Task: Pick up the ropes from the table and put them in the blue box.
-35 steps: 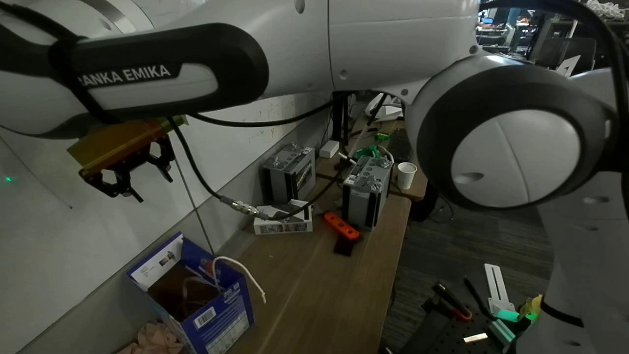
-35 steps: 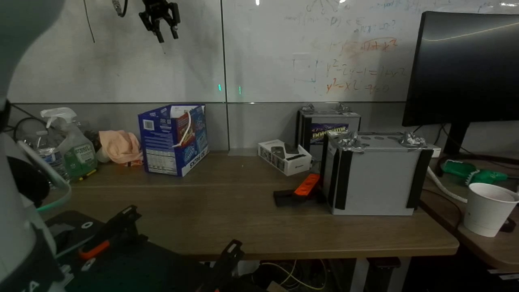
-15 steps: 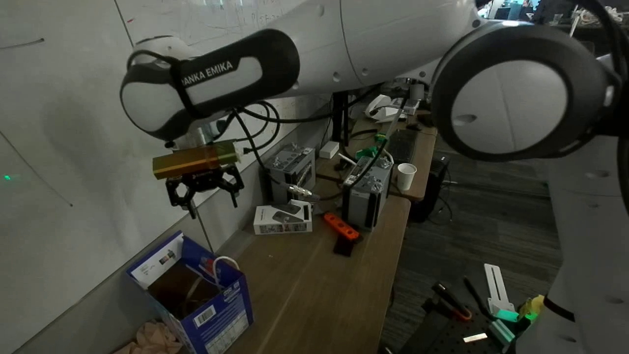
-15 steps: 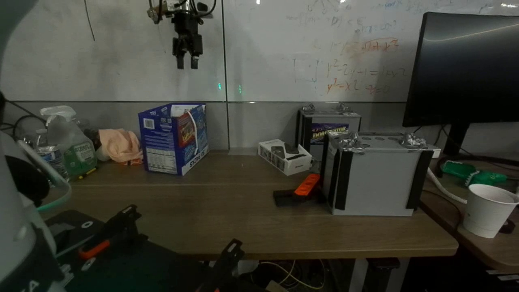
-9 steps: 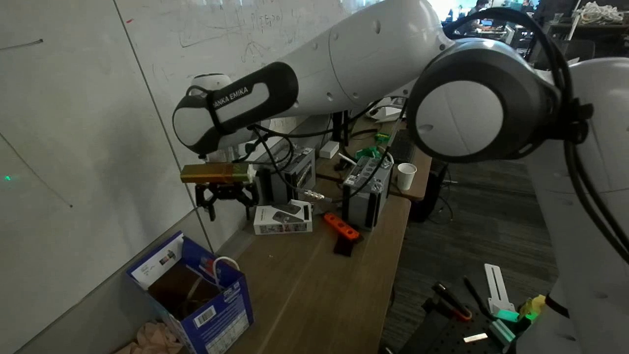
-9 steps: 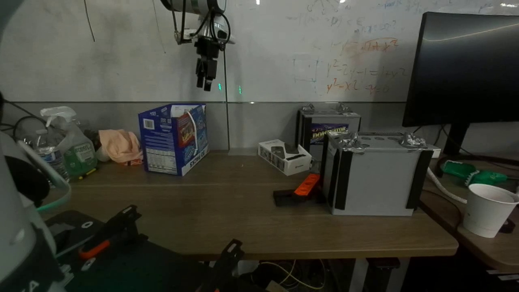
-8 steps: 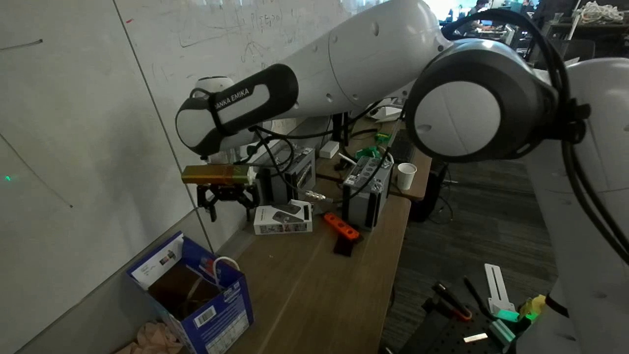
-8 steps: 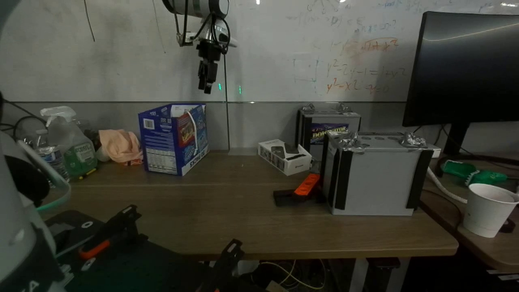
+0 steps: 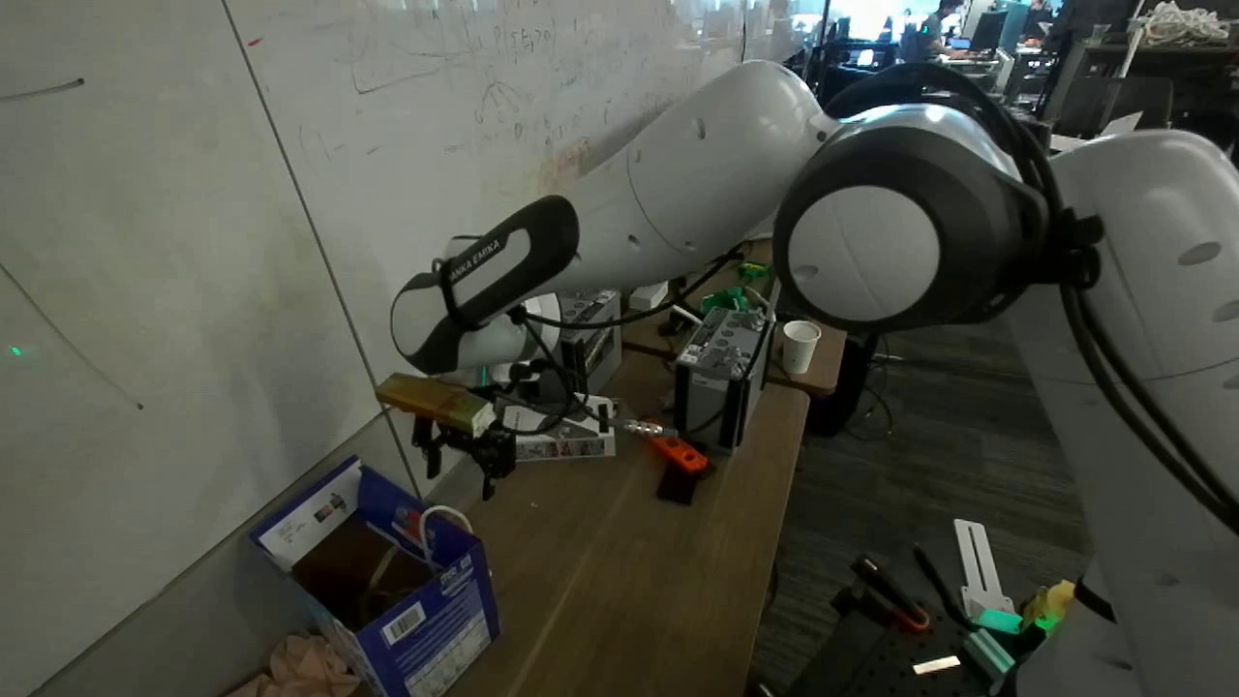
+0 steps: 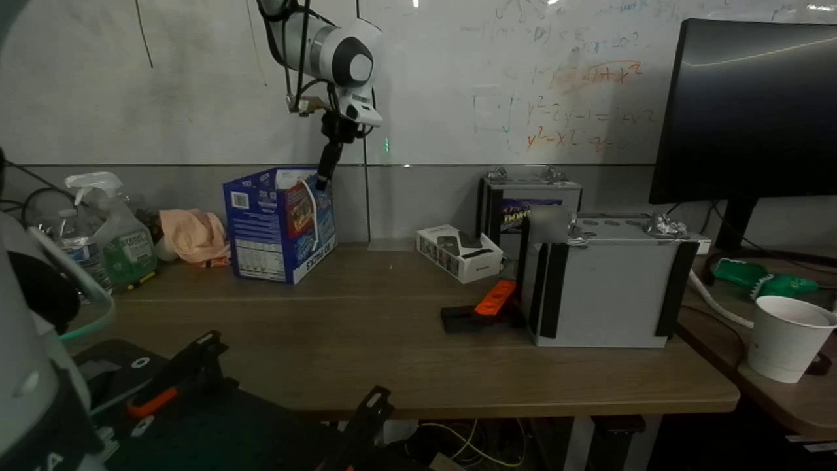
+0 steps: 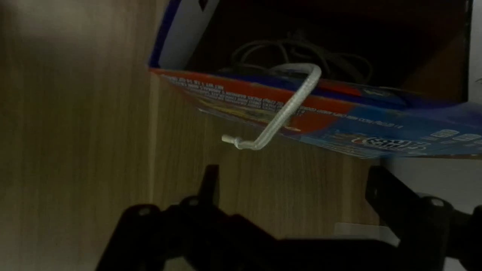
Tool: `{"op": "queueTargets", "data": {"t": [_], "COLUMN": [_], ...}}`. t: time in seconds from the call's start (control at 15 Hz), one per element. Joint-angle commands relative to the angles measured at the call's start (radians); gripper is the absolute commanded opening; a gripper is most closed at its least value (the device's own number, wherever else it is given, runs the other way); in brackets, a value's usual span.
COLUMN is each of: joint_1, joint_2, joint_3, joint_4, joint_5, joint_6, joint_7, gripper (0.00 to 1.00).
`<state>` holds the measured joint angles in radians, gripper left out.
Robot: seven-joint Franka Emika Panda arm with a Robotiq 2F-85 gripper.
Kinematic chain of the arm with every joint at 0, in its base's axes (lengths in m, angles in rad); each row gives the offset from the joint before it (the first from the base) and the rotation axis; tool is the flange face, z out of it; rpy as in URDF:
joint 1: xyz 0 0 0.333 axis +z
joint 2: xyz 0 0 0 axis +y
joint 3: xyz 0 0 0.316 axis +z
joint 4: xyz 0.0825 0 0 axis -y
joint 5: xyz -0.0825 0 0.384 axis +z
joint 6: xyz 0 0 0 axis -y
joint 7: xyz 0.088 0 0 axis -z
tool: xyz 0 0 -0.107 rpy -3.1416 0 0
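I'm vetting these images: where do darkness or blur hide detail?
Wrist view: inside the blue box it is very dark, the gripper nearly a silhouette; in an exterior view, a top corner of the nearer grey case is blurred out.

Office-like robotics laboratory, as I view it remotely. In both exterior views I see a written-on whiteboard along the bench; in an exterior view, equations and a monitor. Far beyond my robot arm, in an exterior view, a person near a lit screen.
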<state>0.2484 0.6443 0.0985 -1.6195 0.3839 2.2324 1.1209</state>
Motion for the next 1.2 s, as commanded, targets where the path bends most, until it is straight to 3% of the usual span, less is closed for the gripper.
{"op": "queueTargets", "data": {"t": [0.0,0.6,1.13], "joint_1": [-0.012,-0.035,-0.034], "joint_2": [-0.003,0.009,0.010], "joint_3": [0.025,0.090,0.086], "joint_4": [-0.081,-0.151,-0.157], "joint_5": [0.084,0.219,0.259], "joint_6": [0.114,0.195,0.197], "joint_7": [0.047,0.014,0.009], "gripper": [1.00,1.00,1.00]}}
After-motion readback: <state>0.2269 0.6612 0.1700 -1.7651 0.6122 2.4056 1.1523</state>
